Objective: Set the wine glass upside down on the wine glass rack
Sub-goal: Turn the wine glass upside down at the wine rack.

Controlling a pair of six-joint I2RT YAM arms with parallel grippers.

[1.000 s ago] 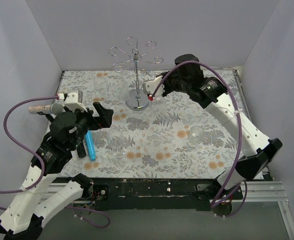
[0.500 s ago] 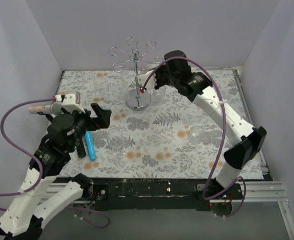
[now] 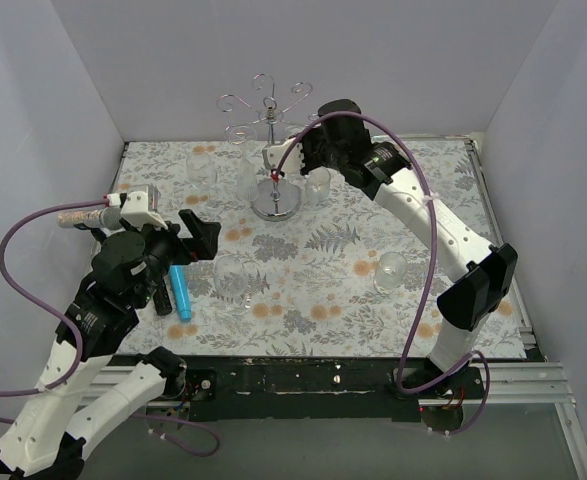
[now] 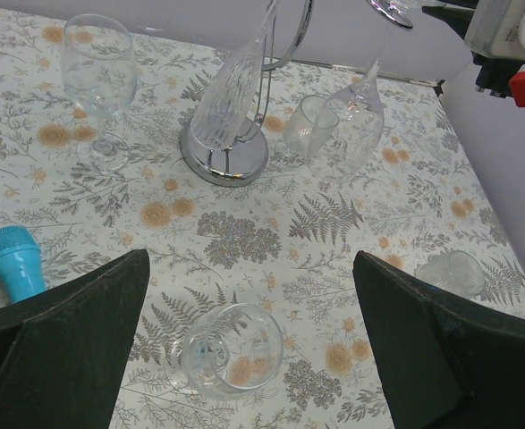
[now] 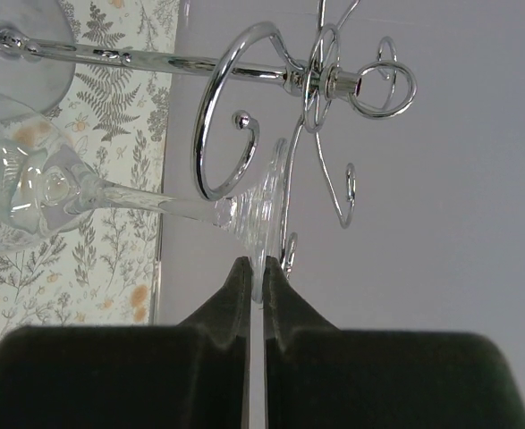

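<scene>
Steadiness counts: the right gripper (image 5: 256,268), pinching the wine glass (image 5: 155,204) by its foot at three o'clock of the rack (image 5: 210,134), should slide the stem level into the curl before releasing.

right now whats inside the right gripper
The wine glass foot, pinched edge-on in the right gripper; stem and bowl stick out left by the rack. The clamped rim is hidden by the fingers.

The right gripper (image 3: 295,145) is at the rack's (image 3: 275,208) curled arms, a glass (image 3: 318,185) hanging beside the pole. The left gripper (image 3: 204,232) hovers with jaws spread, near a blue object (image 3: 180,290).
</scene>
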